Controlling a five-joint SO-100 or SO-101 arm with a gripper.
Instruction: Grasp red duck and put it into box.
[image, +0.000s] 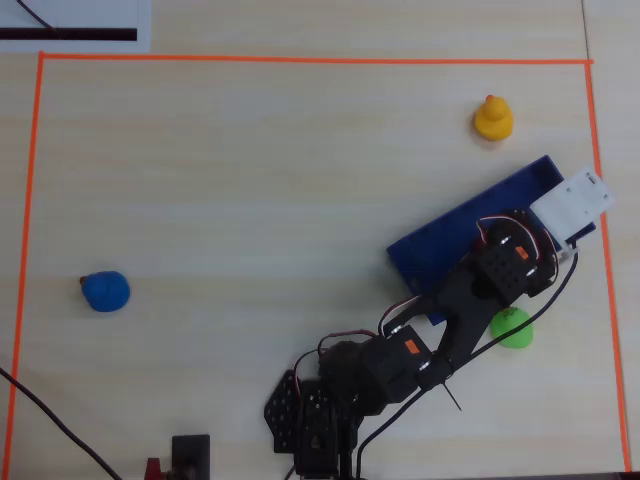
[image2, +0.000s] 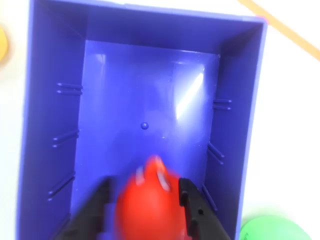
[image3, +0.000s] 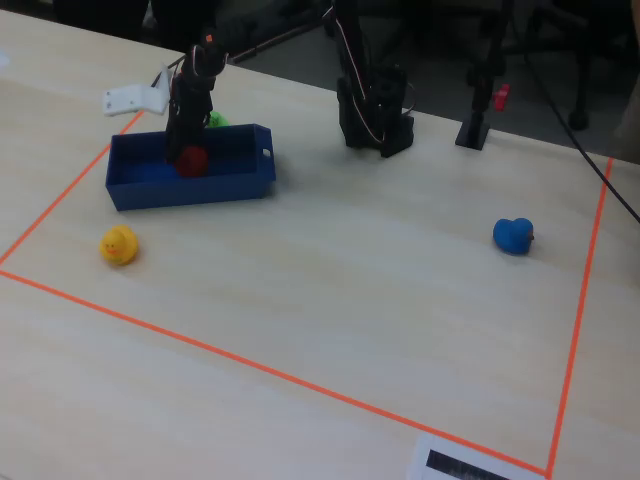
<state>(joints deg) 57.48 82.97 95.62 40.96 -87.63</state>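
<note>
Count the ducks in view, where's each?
3. Red duck between the jaws, inside the box. Yellow duck on the table near the box. Blue duck far across the table.

Words: none can be read in any view.
Numbers: none can be read.
Brands: none show on the arm (image: 400, 360), the box (image3: 190, 180) or the ducks.
White sheet (image3: 470, 462): it lies at the table edge in the fixed view and has a black bar on it, but the bar is too blurry to read.
Same sheet from above (image: 70, 25): only a plain black bar shows.
</note>
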